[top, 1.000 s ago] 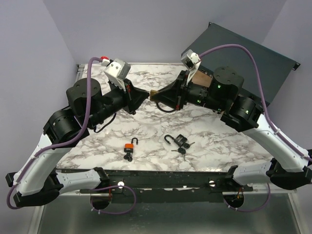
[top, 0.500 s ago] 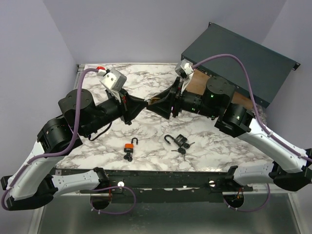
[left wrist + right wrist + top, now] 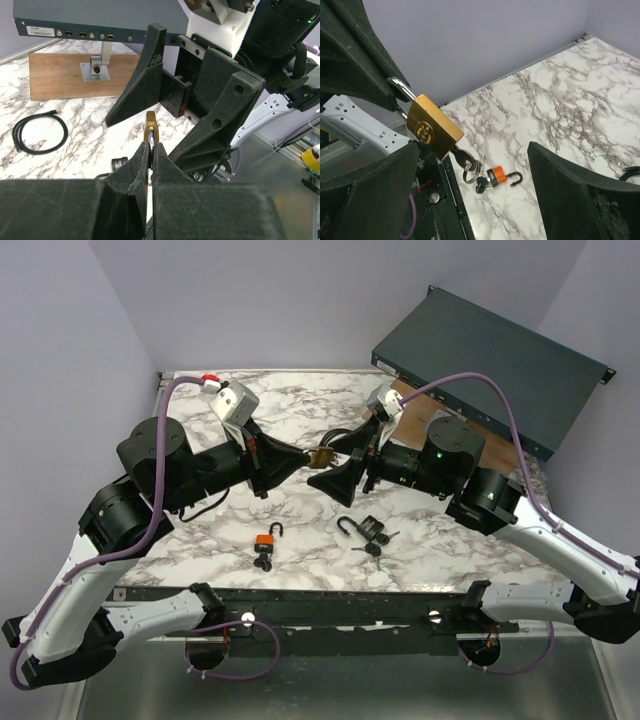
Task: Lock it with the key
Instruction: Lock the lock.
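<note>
A brass padlock [image 3: 432, 131] hangs in the air. My left gripper [image 3: 151, 147] is shut on its steel shackle [image 3: 400, 92]. In the left wrist view the padlock [image 3: 150, 127] shows edge-on between the fingers. A key [image 3: 461, 159] sits in its keyhole at the bottom, and a key ring [image 3: 471, 172] dangles from it. My right gripper [image 3: 472, 150] faces the padlock with its jaws wide open, one finger on each side, touching nothing. In the top view the padlock [image 3: 322, 455] hangs between the left gripper [image 3: 305, 453] and the right gripper [image 3: 338, 462], above the middle of the table.
An orange padlock [image 3: 266, 540] with its shackle open lies near the front edge with its keys. A black padlock [image 3: 368, 530], also open, lies to its right with keys. A dark rack unit [image 3: 490, 350] on a wooden board [image 3: 75, 75] stands at the back right. A coiled black cable [image 3: 40, 135] lies beside it.
My right gripper was shut at the brass padlock's key. It has opened wide and drawn back a little. The padlock stays in my left gripper, which has shifted slightly towards the front.
</note>
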`<state>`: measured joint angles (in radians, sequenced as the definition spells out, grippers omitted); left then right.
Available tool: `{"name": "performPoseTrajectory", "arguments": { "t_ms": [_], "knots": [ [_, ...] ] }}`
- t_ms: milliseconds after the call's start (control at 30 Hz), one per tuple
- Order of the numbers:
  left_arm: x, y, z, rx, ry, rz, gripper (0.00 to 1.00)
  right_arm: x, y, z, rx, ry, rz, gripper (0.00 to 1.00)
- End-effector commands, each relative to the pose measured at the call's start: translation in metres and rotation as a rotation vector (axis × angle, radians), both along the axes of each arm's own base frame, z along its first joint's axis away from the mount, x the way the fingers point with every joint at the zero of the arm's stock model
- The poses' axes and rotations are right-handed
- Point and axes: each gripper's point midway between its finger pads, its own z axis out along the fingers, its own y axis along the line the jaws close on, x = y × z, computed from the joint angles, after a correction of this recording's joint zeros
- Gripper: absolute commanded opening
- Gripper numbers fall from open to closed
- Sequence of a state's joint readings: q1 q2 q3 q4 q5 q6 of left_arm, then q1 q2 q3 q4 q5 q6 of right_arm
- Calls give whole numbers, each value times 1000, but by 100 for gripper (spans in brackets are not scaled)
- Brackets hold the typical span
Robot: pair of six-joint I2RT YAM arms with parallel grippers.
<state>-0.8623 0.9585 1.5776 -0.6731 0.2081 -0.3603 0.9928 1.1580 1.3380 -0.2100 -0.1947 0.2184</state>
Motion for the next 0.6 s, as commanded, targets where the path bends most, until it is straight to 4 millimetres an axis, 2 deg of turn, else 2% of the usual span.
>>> {"name": "performPoseTrajectory", "arguments": {
  "t_ms": [0,167,267,333,567],
  "knots": [
    [-11,6,20,-63,-41,-57,0,1,-15,13,20,-84,-14,93],
    [-10,15,19,-44,-58,-57,0,6,-33,8,20,-65,99,95],
    [-12,15,17,-36,-70,-89,0,12,-48,10,64,-37,195,94],
    [-12,14,15,-43,-73,-115,0,7,-53,15,96,-42,268,93],
    [-14,11,16,-88,-56,-189,0,-8,-45,30,157,-74,443,90]
  ]
}}
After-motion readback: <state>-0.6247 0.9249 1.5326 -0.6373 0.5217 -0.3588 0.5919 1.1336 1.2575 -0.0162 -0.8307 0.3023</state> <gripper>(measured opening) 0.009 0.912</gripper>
